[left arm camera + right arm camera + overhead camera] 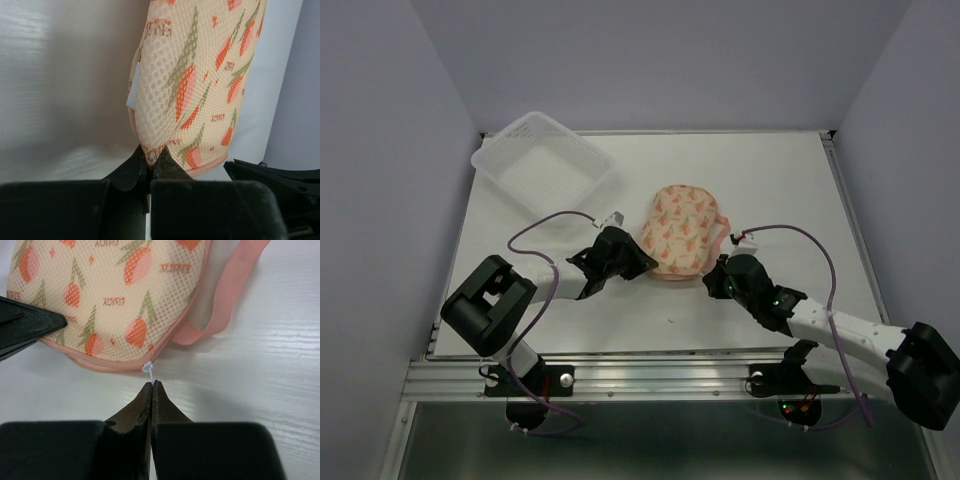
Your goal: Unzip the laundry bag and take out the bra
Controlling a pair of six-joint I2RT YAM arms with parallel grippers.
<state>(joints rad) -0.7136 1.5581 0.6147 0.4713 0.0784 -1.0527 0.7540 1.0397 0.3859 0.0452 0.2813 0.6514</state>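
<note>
Clear plastic tray (545, 163) at left rear, not involved. Left gripper (151, 161) is clamped on a pinch of mesh at the near-left edge of the laundry bag (682, 230). The bag lies mid-table and appears zipped; no bra visible. Right gripper (151, 386) has its jaws together at the white zipper tie (148, 368); capture unconfirmed. Risks: the tie slips free when pulled, or the thin mesh pinch gives and the bag drags.

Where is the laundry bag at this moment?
In the top view the laundry bag lies on the table, between the left gripper, which pinches its near-left edge, and the right gripper at its near-right rim.
</note>
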